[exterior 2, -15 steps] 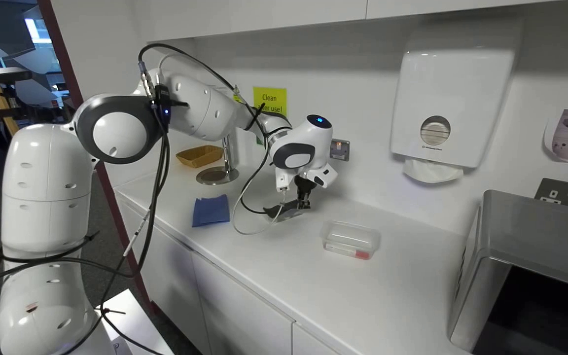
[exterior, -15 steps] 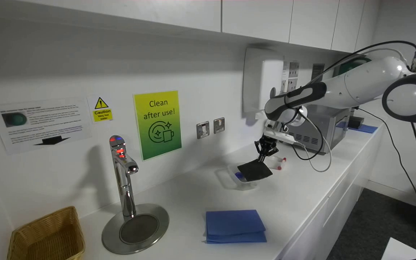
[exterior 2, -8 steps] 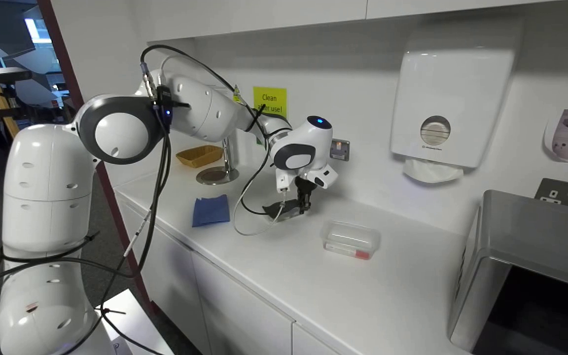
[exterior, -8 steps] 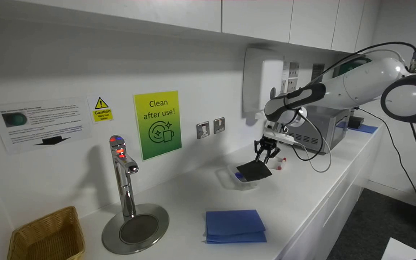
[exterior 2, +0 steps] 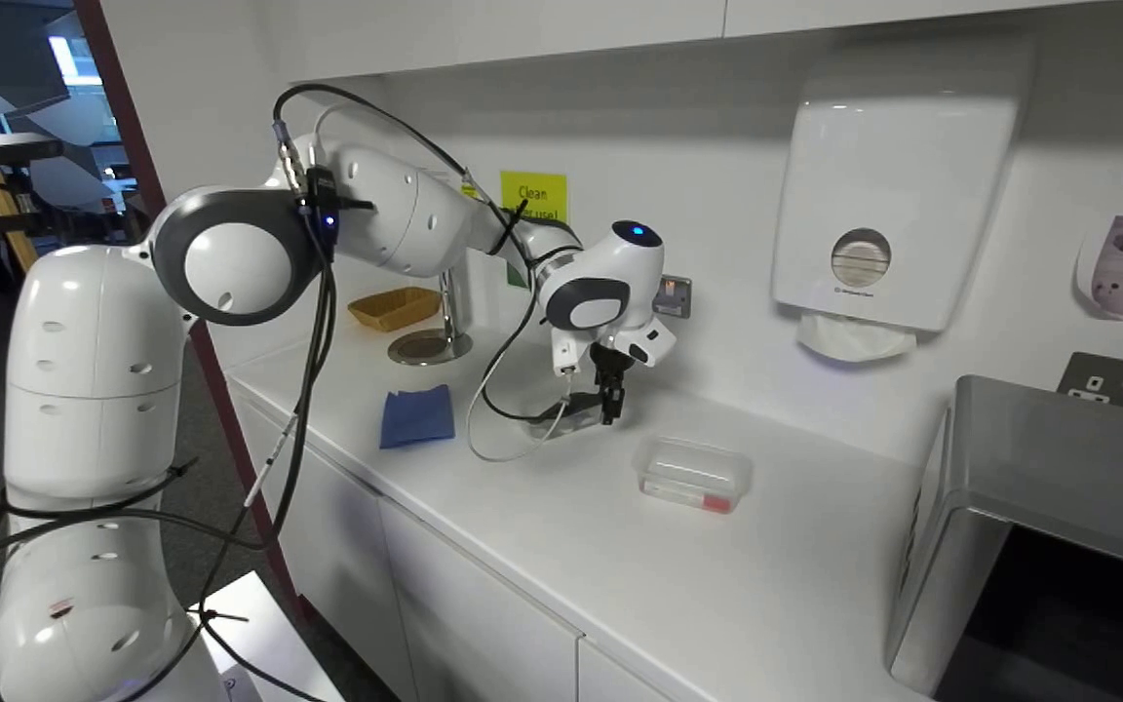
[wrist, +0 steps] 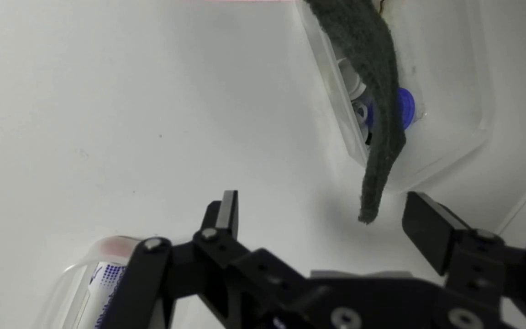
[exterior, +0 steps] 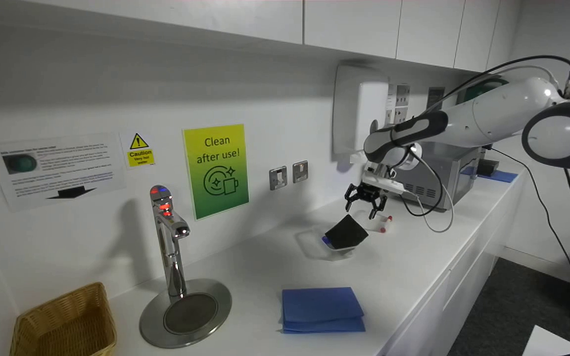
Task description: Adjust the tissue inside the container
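The tissue appears as a dark, fuzzy sheet (wrist: 379, 77), draped across a clear plastic container (wrist: 450, 82) that also holds a blue cap (wrist: 407, 107) and small white round pieces. Part of the sheet juts past the container's rim, its free end hanging over the counter. My gripper (wrist: 321, 201) is open, fingers wide apart; in the wrist view that free end shows between them, touching neither. In an exterior view the gripper (exterior: 360, 212) hovers just above the tissue (exterior: 346, 233). Much of the container's inside is covered by the tissue.
A second clear box (exterior 2: 693, 473) with a red-capped tube stands nearby on the counter. Blue folded cloth (exterior: 322, 310), a tap (exterior: 168, 242) and a woven basket (exterior: 62, 326) are on one side. A microwave (exterior 2: 1039, 478) and wall dispenser (exterior 2: 898, 185) flank the area.
A second ago my gripper was shut at the tissue's edge. It has opened, let go and risen slightly. The tissue has shifted and settled at a different tilt.
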`<state>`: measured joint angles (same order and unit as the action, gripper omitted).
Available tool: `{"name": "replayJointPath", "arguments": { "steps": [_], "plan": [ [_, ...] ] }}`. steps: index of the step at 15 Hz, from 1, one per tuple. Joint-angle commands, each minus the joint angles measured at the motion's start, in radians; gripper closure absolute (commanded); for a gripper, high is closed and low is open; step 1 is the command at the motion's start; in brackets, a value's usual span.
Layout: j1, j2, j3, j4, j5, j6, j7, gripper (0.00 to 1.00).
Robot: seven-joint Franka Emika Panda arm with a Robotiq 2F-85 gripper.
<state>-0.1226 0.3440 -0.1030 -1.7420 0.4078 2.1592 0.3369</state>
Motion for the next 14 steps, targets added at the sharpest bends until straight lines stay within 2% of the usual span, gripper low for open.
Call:
{"name": "replayJointPath", "arguments": {
  "steps": [1, 3, 7, 11, 14],
  "plan": [
    [-0.011, -0.047, 0.002, -0.011, 0.020, 0.004, 0.005, 0.00],
    [-0.017, -0.097, 0.008, -0.045, 0.044, 0.012, -0.022, 0.00],
    [-0.004, -0.238, -0.002, -0.135, 0.004, -0.078, -0.004, 0.00],
    [0.022, -0.400, -0.001, -0.250, -0.156, -0.181, 0.002, 0.00],
    [0.032, -0.501, 0.019, -0.342, -0.327, -0.175, -0.037, 0.00]
  ]
}}
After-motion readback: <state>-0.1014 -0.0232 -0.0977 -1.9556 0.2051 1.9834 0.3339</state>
